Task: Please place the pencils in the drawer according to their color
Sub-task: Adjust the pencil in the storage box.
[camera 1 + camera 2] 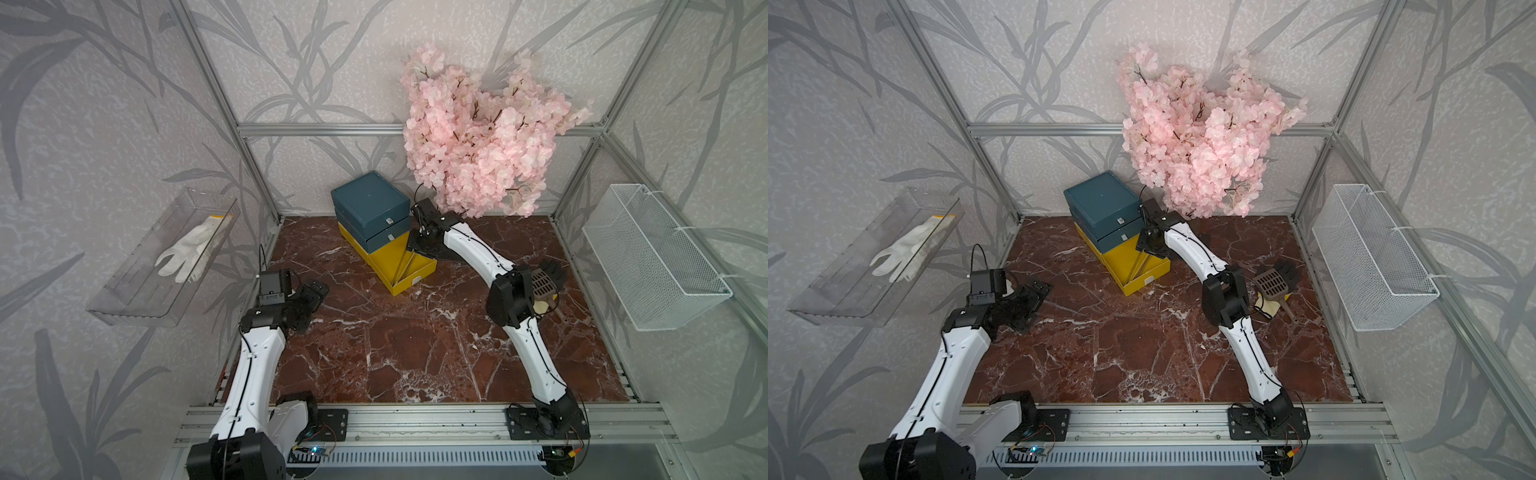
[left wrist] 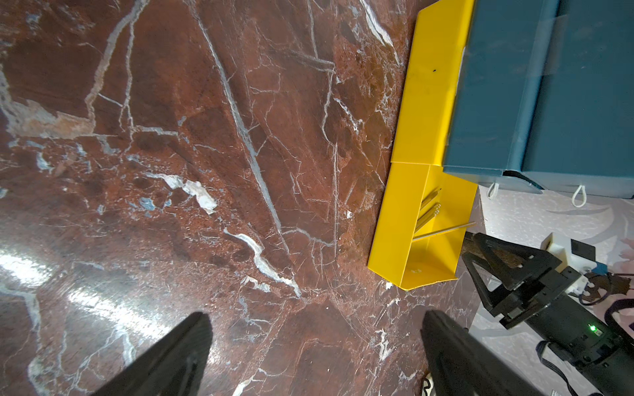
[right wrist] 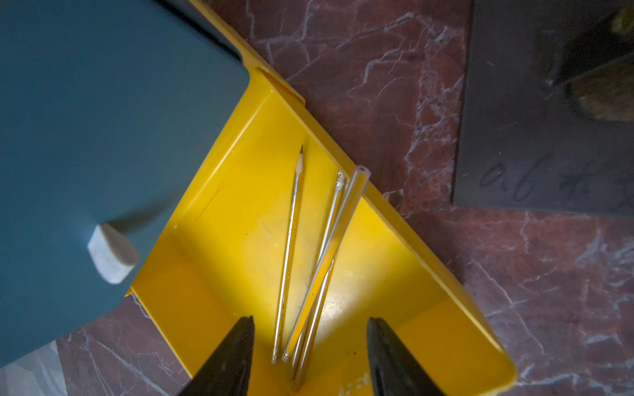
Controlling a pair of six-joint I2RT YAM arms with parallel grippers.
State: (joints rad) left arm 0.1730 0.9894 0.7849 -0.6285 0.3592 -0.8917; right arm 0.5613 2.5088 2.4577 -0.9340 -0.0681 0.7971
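Observation:
The drawer (image 1: 370, 199) (image 1: 1102, 203) is a teal chest at the back middle, with its yellow bottom drawer (image 1: 417, 279) (image 1: 1121, 259) (image 3: 212, 274) pulled out. Several silvery pencils (image 3: 290, 240) (image 1: 405, 264) (image 2: 429, 209) lie inside it, and one leans on the side wall. My right gripper (image 3: 310, 320) (image 1: 415, 249) (image 1: 1148, 245) hangs open just above the pencils' near ends and grips nothing. At the left, away from the chest, my left gripper (image 2: 315, 315) (image 1: 311, 293) (image 1: 1034, 293) is wide open and empty over bare marble. Both teal drawers are shut.
A pink blossom branch (image 1: 478, 137) stands at the back, to the right of the chest. A slotted brown scoop (image 1: 1273, 282) lies beside the right arm's elbow. On the right wall is a white wire basket (image 1: 652, 257). On the left wall, a clear tray (image 1: 137, 299) holds a white glove.

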